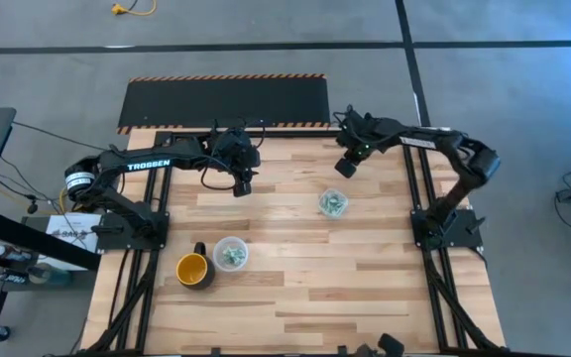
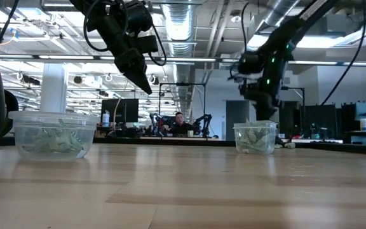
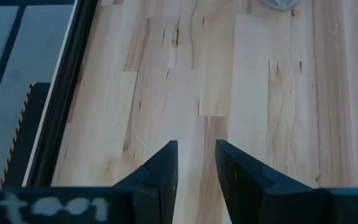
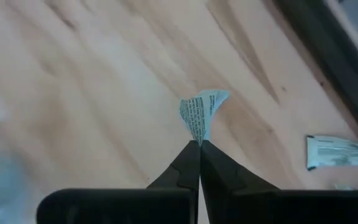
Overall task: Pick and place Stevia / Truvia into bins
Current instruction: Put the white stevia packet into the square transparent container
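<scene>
The right tool [image 4: 199,144] is pressed together on a small pale green and white paper sachet [image 4: 200,114], which stands crumpled out of its tips above the pale wooden plank counter [image 1: 295,288]. In the high view this right tool [image 1: 346,167] hangs near the counter's far edge, at about one o'clock from the counter's middle. Another flat sachet of the same kind [image 4: 339,153] lies on the wood near it.

A small round clear plastic cup [image 1: 332,203] stands at about six to seven o'clock from the right tool, with sachets inside. A second clear plastic cup [image 1: 230,254] sits at about eight o'clock from the counter's middle, also holding sachets, with a yellow-orange mug with a handle [image 1: 192,269] just beside it at nine o'clock.

The left tool [image 3: 196,163] hovers over bare wood at about eleven o'clock from the middle, its fingers [image 3: 164,167] slightly spread and holding nothing.
</scene>
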Robot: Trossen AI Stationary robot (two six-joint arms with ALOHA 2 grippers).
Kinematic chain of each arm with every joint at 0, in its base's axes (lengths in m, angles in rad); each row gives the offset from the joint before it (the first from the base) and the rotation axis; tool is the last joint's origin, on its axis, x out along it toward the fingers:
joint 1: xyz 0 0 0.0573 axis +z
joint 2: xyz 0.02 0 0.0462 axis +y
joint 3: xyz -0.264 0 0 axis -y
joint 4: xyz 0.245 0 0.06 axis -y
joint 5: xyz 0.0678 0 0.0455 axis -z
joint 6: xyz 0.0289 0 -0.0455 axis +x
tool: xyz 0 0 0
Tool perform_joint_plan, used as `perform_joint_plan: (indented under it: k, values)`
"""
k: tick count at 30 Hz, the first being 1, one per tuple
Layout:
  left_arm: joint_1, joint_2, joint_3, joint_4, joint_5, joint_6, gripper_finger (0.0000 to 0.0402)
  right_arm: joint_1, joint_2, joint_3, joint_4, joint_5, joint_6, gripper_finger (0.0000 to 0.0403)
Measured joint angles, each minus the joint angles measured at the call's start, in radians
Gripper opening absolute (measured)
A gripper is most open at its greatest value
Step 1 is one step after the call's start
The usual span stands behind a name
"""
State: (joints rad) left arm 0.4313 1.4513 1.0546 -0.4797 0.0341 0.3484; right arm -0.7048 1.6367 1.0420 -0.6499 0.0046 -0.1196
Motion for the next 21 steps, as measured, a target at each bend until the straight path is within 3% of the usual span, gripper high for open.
perform_joint_plan:
  k: [4,8,14,21]
  values:
    - [0.000,0.000,0.000,0.000,0.000,0.007,0.0098,0.074,-0.103,0.000,-0.065,-0.009,0.042,0.0001]
    - [0.000,0.000,0.000,0.000,0.000,0.008,0.0098,0.182,-0.166,0.000,-0.123,-0.089,0.094,0.0001]
    - [0.000,0.000,0.000,0.000,0.000,0.001,0.0098,0.322,-0.177,0.000,-0.138,-0.099,0.147,0.0004]
    - [0.000,0.000,0.000,0.000,0.000,0.005,0.0098,0.376,-0.177,0.000,-0.208,-0.057,0.199,0.0006]
